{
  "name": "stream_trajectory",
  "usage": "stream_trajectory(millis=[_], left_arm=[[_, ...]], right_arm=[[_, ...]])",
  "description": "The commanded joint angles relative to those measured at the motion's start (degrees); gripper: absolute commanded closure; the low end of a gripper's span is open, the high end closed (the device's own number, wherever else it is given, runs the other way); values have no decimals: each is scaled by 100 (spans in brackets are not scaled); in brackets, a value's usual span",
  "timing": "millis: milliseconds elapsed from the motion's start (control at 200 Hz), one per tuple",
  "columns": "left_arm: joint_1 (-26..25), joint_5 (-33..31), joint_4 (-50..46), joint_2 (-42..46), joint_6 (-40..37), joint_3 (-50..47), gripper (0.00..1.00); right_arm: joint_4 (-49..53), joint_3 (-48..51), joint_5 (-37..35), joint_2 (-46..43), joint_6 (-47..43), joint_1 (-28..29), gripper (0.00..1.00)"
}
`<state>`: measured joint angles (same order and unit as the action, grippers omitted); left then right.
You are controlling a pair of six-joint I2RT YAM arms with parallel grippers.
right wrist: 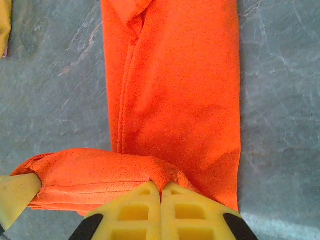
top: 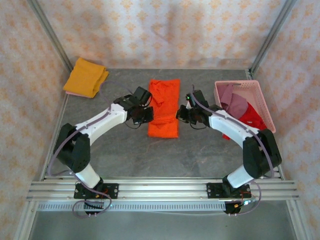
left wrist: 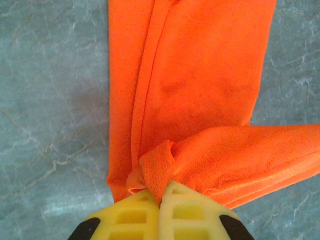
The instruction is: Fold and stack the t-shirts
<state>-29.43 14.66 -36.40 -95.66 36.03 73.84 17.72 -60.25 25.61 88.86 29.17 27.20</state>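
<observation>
On the worktop (top: 125,150) the orange t-shirt (top: 164,107) lies as a strip, a raised fold pinched in the clamped left pincer (left wrist: 161,192) and right pincer (right wrist: 161,190), whose fingertips (left wrist: 187,207) hide the gripped edge.

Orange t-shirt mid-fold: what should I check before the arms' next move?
1. Left gripper shut on the orange t-shirt's edge: ok.
2. Right gripper shut on the same shirt: ok.
3. Both gripped ends raised evenly: cannot tell.
4. Rest of the shirt lying flat as a narrow strip on the table: ok.
5. Folded mustard t-shirt apart from both arms, in the far left corner: ok.
</observation>
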Motion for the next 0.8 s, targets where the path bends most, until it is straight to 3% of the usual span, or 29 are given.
stream_trajectory(millis=[0, 430, 791], left_arm=[[124, -258, -156, -280, -207, 323, 100], [271, -279, 145, -1243, -285, 801, 100], [351, -116, 227, -1650, -295, 1152, 100]], right_arm=[[-227, -322, -112, 355, -214, -201, 100], [-590, -932, -382, 1536, -218, -395, 100], [-549, -1002, -749, 1478, -147, -403, 100]])
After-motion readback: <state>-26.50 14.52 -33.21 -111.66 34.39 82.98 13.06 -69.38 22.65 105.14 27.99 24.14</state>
